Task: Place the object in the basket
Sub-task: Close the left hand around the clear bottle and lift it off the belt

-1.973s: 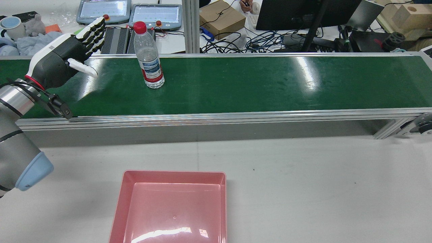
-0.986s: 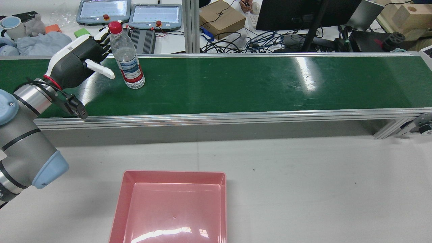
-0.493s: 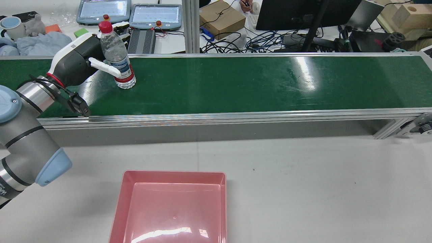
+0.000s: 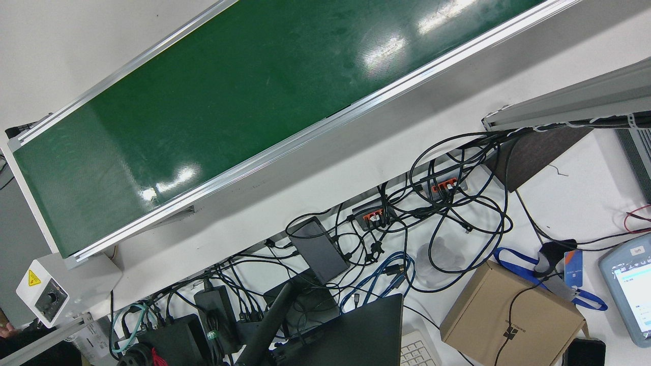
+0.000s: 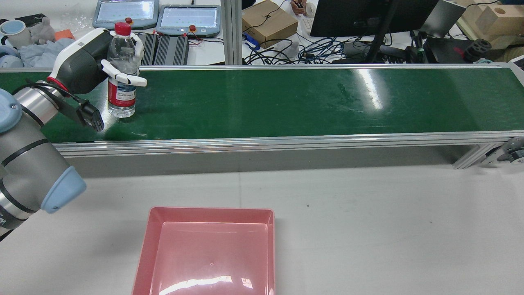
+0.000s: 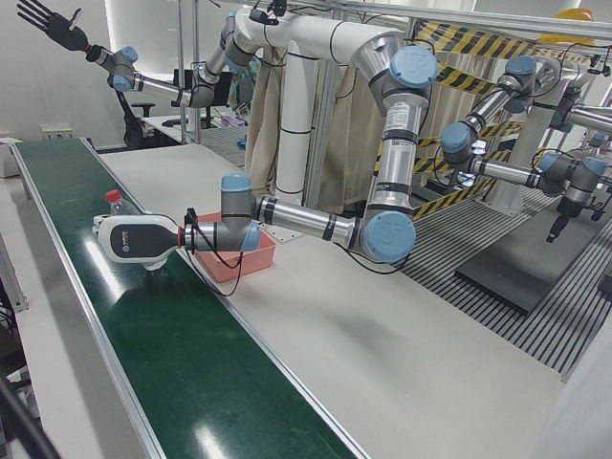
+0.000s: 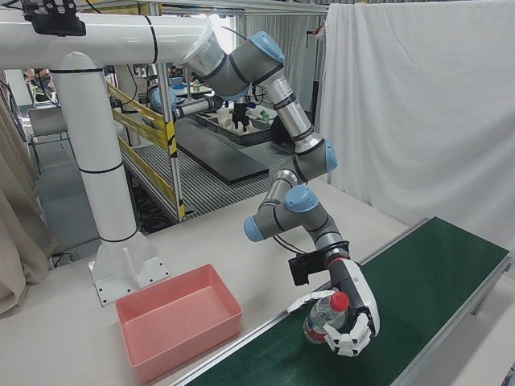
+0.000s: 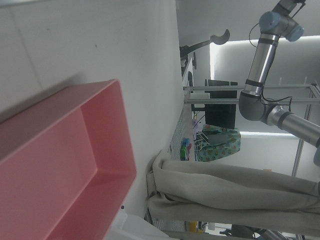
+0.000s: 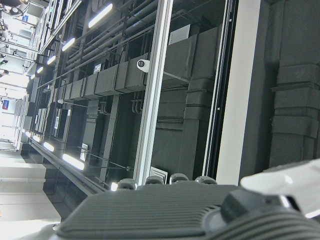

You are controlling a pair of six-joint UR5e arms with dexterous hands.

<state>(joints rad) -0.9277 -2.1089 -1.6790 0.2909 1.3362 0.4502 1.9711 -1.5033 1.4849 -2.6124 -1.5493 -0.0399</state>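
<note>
Since half a second ago, my left robot hand (image 5: 88, 61) and the bottle (image 5: 121, 71) have drifted further toward the left of the rear view, fingers now wrapped round it.

Clear plastic, red cap, red-and-blue label: the bottle is held tilted over the green belt (image 5: 286, 98), at the upper left of the rear view. My right-front view shows white fingers (image 7: 348, 342) curled round the body below the cap; the left-front view hides most of the bottle (image 6: 117, 203) behind the robot hand's (image 6: 129, 239) back. My right robot hand (image 6: 53, 24) hangs high at that view's upper left, fingers spread. The pink basket (image 5: 145, 246) sits empty at lower centre on the counter (image 5: 368, 229), well apart, with bare surface between it and the belt's near rail.
</note>
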